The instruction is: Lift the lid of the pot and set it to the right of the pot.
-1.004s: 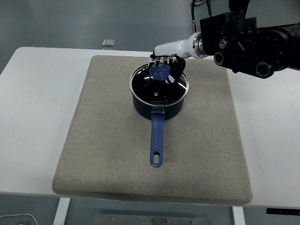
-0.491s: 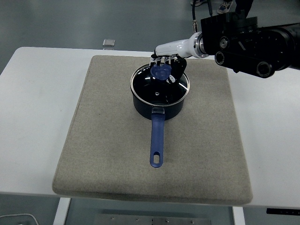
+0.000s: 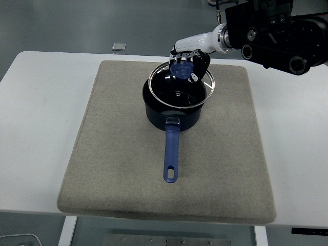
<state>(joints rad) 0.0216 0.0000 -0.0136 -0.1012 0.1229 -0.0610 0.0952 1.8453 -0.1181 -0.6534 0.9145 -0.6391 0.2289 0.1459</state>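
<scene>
Right hand (image 3: 187,64) grips the round glass lid's (image 3: 181,87) blue knob — above the dark pot (image 3: 171,114).

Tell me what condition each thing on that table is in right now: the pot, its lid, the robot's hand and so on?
Pot: uncovered, upright on the mat, blue handle pointing toward the near edge.
Glass lid: lifted off the pot, tilted, held by its blue knob.
Right hand: fingers closed on the lid's knob.
Grey mat: lying flat on the white table.
</scene>
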